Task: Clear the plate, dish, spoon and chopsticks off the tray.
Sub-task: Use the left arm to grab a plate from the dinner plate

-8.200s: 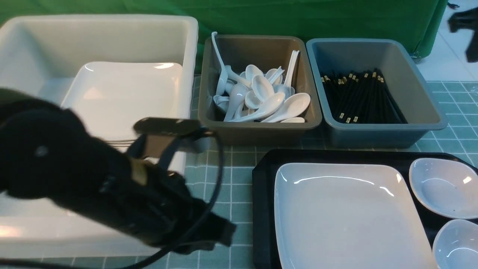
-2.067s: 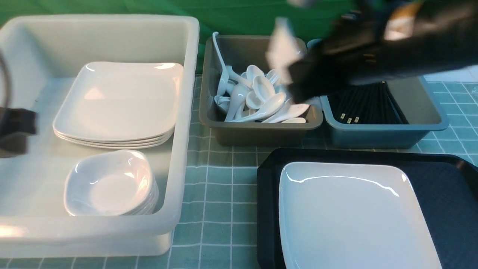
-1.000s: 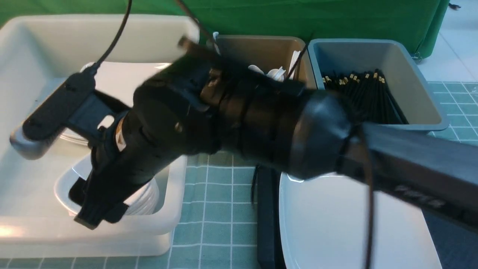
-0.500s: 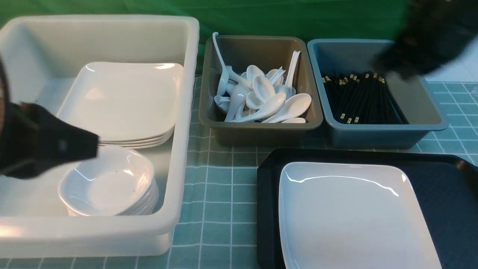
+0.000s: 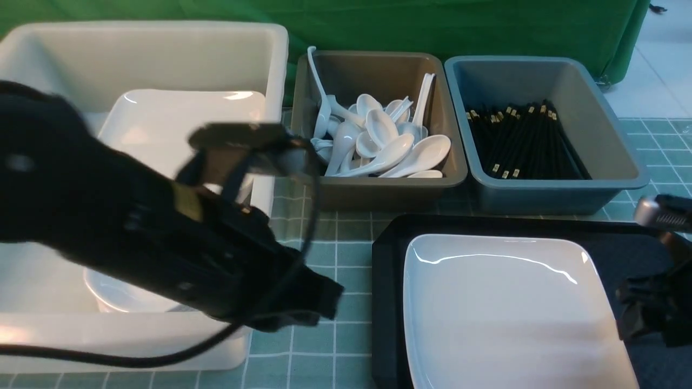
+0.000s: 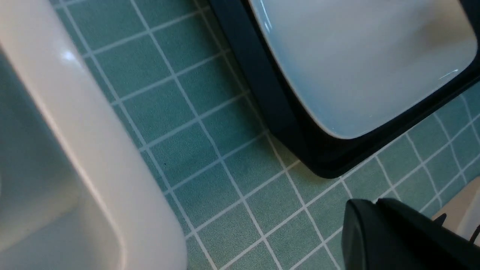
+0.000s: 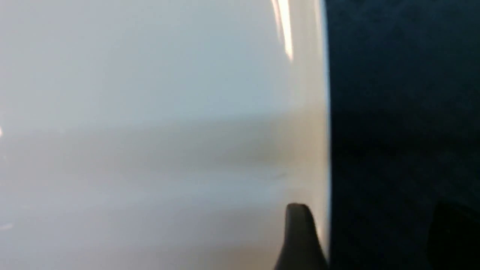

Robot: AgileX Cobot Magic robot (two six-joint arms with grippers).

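The large white square plate (image 5: pixel 508 308) lies on the black tray (image 5: pixel 387 302), to its left part. My right gripper (image 5: pixel 635 313) is low at the plate's right edge and open. In the right wrist view one finger (image 7: pixel 298 232) stands over the plate's (image 7: pixel 150 112) rim and the other over the bare tray (image 7: pixel 405 93). My left gripper (image 5: pixel 328 300) is shut and empty, above the tablecloth just left of the tray. Its closed tips (image 6: pixel 362 210) hang near the tray's corner (image 6: pixel 326 168). No dish, spoon or chopsticks show on the tray.
A white bin (image 5: pixel 270 108) at the left holds stacked plates (image 5: pixel 178 124) and a stack of small dishes (image 5: pixel 116 294), partly hidden by my left arm. Behind the tray, a grey bin (image 5: pixel 378 186) holds several spoons and a blue-grey bin (image 5: pixel 557 194) holds black chopsticks.
My left arm has swung from the far left across the white bin toward the tray. My right gripper has come down from the back right to the plate's right edge.
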